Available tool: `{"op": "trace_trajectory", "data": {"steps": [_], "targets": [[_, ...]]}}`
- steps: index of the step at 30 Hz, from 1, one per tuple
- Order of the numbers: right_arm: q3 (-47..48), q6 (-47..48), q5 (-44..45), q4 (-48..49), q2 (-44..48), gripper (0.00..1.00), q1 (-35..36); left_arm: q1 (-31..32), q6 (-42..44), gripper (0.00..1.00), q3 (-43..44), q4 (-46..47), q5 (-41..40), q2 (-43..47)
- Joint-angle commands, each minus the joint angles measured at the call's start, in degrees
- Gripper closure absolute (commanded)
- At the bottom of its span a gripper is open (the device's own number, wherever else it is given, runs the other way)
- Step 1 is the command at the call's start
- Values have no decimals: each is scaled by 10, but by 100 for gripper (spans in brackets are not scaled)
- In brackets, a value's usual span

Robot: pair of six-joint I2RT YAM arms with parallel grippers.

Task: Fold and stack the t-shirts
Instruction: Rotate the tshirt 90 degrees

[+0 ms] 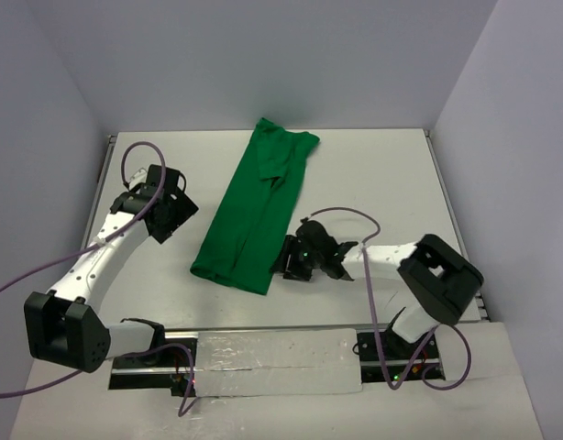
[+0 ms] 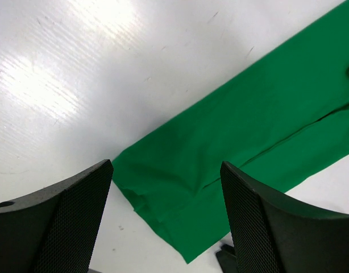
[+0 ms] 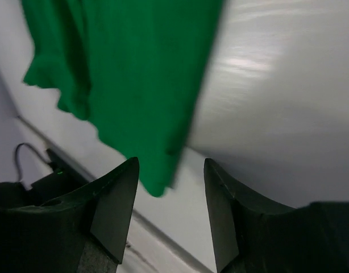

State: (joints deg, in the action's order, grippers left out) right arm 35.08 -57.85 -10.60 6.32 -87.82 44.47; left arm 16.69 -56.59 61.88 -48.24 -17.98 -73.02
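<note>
The bright-green t-shirt (image 1: 254,206) lies on the white table, folded lengthwise into a long strip running from the back centre down to the near left. My left gripper (image 1: 171,215) is open and empty, left of the strip; its view shows the shirt's near end (image 2: 220,159) ahead of the fingers (image 2: 66,222). My right gripper (image 1: 295,261) is half open, closing and empty, just right of the shirt's near right corner; that corner (image 3: 134,85) shows ahead of its fingers (image 3: 115,210).
The white table (image 1: 373,174) is walled by pale panels at the back and sides. A taped strip (image 1: 272,362) runs along the near edge between the arm bases. Purple cables loop from both arms.
</note>
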Motion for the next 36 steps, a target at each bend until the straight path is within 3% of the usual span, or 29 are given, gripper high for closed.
{"op": "trace_trajectory", "data": {"steps": [1,3,6,11,16,20,26,28,29,31,36], "targets": [[32,-49,-4,89,-76,46,46,-4,10,15,-15,14,12,15],[43,-58,0,93,-101,57,61,-4,9,15,-18,12,7,20],[26,-73,9,100,-104,91,64,-4,7,15,-29,9,4,30],[-20,-58,57,53,-21,91,55,-5,11,15,-62,16,20,51],[-84,-30,93,-24,103,91,22,8,21,17,-125,46,84,81],[-149,13,130,-93,196,91,-23,90,-12,18,-170,83,128,113],[-171,45,178,-191,297,91,-69,219,-90,24,-239,191,174,69],[-171,51,180,-203,311,83,-73,239,-107,27,-260,222,190,54],[-171,52,175,-208,319,64,-72,251,-120,28,-277,242,192,52],[-173,52,157,-212,326,47,-72,267,-142,30,-304,263,193,55],[-200,36,118,-191,335,43,-73,302,-177,34,-354,320,197,69]]}}
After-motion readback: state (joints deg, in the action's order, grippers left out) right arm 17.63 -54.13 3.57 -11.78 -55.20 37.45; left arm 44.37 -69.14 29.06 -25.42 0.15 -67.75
